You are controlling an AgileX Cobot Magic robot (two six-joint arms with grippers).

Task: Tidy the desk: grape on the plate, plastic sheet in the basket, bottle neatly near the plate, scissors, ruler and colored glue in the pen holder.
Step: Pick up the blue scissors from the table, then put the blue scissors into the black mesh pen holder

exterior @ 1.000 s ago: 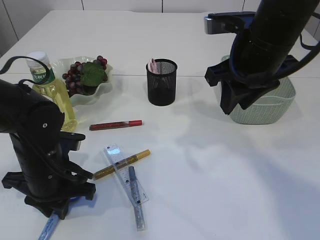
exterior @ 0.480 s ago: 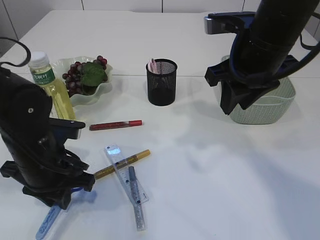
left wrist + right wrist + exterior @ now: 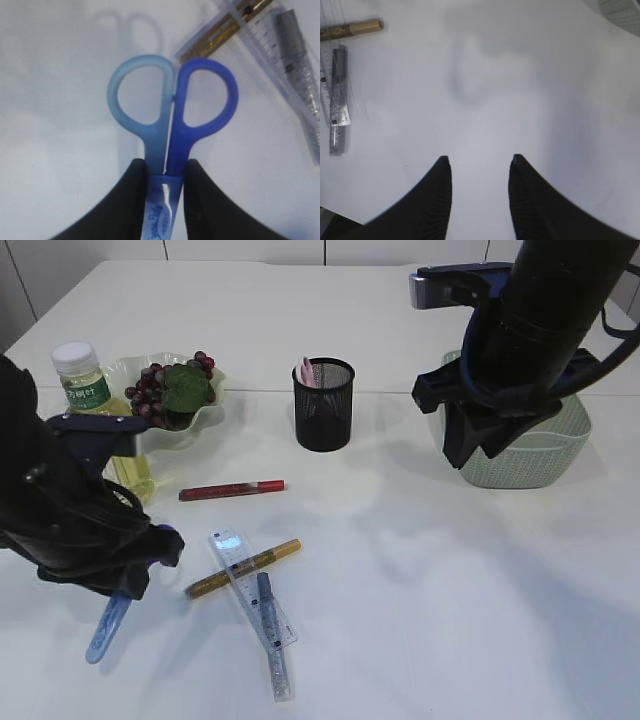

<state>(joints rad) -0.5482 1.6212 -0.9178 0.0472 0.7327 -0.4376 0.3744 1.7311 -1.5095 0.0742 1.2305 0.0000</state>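
Ext cam slanted down over desk (image 3: 420,570), wrist cams close, both see ruler (image 3: 280,55).

A: scissors (image 3: 172,107) handles: pale translucent blue loop on the left, saturated royal blue on the right. Blade sheath blue with darker blue print.

B: glue sticks?

A: one red (image 3: 231,489) mid-left of the frame, one glittery gold (image 3: 243,567), one glittery grey-silver (image 3: 270,633) lower centre. Ruler (image 3: 252,600) clear with dark tick marks.

B: rest?

A: pen holder (image 3: 323,405) black mesh, something pink inside. Basket (image 3: 525,452) pale mint green, woven pattern, right side. Plate (image 3: 178,430) pale green, wavy rim. Grapes (image 3: 148,392) dark purple-red with green leaf. Bottle (image 3: 100,420) yellow liquid, white cap, green label. Table (image 3: 430,580) white. Both arms black.
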